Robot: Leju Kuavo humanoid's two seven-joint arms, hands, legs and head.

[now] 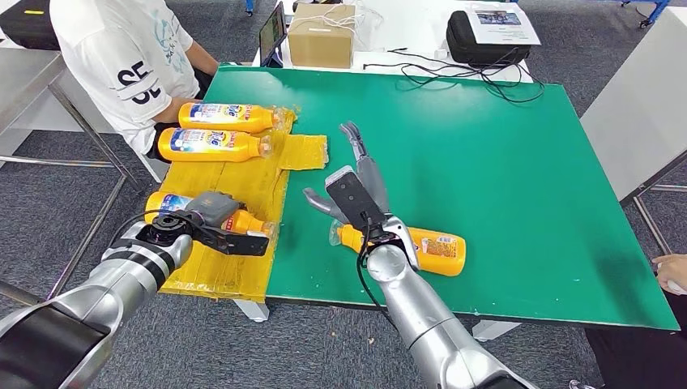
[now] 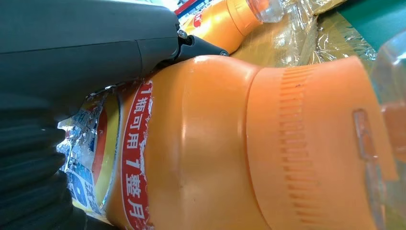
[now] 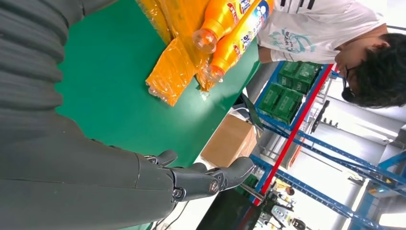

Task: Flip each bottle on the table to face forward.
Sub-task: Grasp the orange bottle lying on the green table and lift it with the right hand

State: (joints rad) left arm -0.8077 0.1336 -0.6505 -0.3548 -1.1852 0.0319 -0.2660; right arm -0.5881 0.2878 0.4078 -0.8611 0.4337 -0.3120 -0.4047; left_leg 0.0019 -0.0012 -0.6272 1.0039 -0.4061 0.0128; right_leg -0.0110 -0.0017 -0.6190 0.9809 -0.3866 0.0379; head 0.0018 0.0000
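Left hand [image 1: 212, 217] grips a bottle [image 1: 243, 220], partly hiding its label.

Grey carpet floor [image 1: 567, 40], blue shelving [image 3: 306, 120]

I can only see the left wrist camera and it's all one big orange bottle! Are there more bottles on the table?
Observer: Yes. Besides that near bottle, which your left hand grips, a middle bottle and a far bottle lie side by side further back on the yellow mat.
Operator: Where's my other hand?
Observer: The right hand is open, fingers spread, over the green table. A fourth bottle lies by its wrist.
Operator: Is anybody there?
Observer: A person in a white shirt sits at the table's far left corner.
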